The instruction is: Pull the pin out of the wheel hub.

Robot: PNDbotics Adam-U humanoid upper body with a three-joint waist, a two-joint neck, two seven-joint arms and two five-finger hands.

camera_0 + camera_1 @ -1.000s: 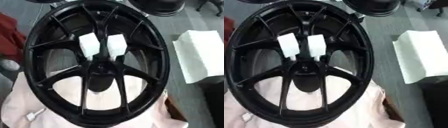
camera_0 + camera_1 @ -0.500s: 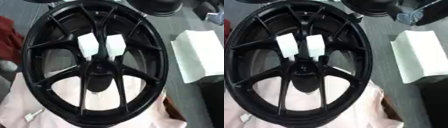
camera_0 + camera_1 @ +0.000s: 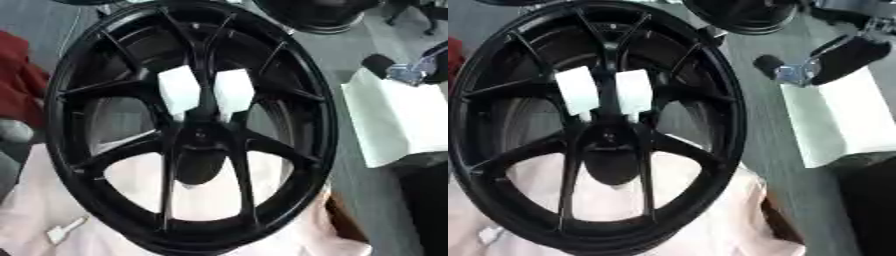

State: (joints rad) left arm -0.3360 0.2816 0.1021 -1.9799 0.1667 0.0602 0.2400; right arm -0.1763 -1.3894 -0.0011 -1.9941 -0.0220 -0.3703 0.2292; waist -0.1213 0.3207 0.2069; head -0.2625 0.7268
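- Black alloy wheel hub (image 3: 192,130) lay on a pale pink cloth (image 3: 35,210), filling most of the view; its centre bore sat where the spokes met.
- Two white blocks (image 3: 180,91) stood between the spokes just far of the centre, side by side with a spoke between them. Which part was the pin could not be told; the blocks looked the likeliest candidate.
- Right hand (image 3: 833,60) entered from the far right, above a white sheet (image 3: 837,120), well apart from the hub. Its fingers were spread.
- Left hand not in view.
- Judgement: approach not yet made; pin not gripped.
- Risks: a hand coming in low could strike the rim and shift the hub on the cloth; an off-axis pull might jam the pin.
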